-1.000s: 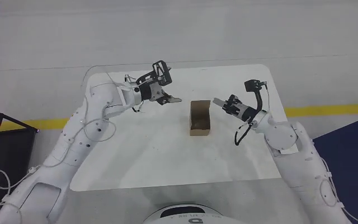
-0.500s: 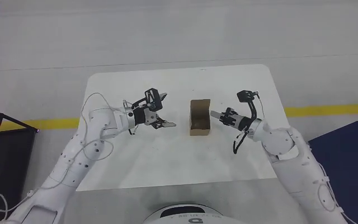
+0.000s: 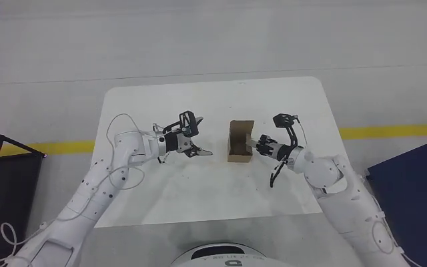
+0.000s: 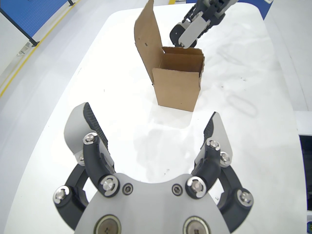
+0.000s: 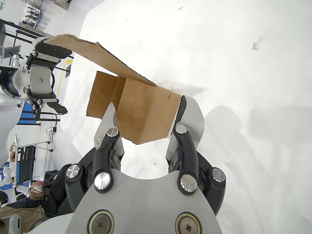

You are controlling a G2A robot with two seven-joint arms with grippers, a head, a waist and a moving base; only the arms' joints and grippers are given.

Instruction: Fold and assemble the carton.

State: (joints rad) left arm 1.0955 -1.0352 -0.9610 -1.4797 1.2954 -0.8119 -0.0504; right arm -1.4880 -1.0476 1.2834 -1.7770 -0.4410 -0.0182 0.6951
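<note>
A small brown carton [image 3: 240, 141] stands upright on the white table [image 3: 167, 187], its top open and one long flap [image 4: 147, 37] raised. My right gripper [image 3: 254, 145] is at the carton's right side. In the right wrist view its fingers [image 5: 192, 113] straddle a corner of the carton [image 5: 143, 113], and the black pad touches the cardboard. My left gripper [image 4: 150, 125] hovers open over the table to the left of the carton [image 4: 178, 86], a short gap away, with nothing between its fingers. The right gripper [image 4: 187, 35] meets the carton's right wall there.
The table's rounded edge [image 4: 280, 57] runs behind the carton. A yellow floor line [image 3: 380, 131] and blue panels [image 4: 29, 3] lie beyond the table. Bare tabletop lies around the carton on all sides.
The right gripper moved left and closed in on the carton's right side. The left gripper came down from the back of the table to a spot left of the carton.
</note>
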